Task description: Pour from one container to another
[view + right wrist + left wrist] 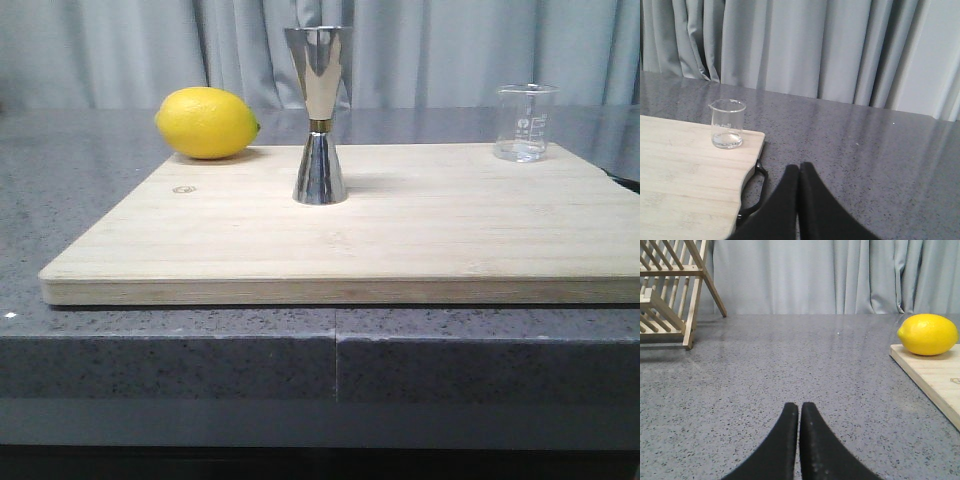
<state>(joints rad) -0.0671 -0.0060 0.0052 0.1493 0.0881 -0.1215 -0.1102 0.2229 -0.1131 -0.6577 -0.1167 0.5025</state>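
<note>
The small clear glass beaker [525,122] stands upright at the far right corner of the wooden board [350,230], a little clear liquid at its bottom. In the right wrist view the same beaker [728,123] shows near the board's corner. The steel hourglass jigger [319,115] stands upright on the middle of the board, with a gold band at its waist. My left gripper [799,407] is shut and empty above the grey counter, left of the board. Beside the board's right edge, my right gripper [799,167] is shut and empty, well short of the beaker. Neither gripper shows in the front view.
A yellow lemon [207,122] lies at the board's far left corner, seen too as the lemon [928,334] from the left wrist. A wooden rack [670,290] stands on the counter to the far left. The board's black handle [754,192] sticks out on its right side. Grey curtains hang behind.
</note>
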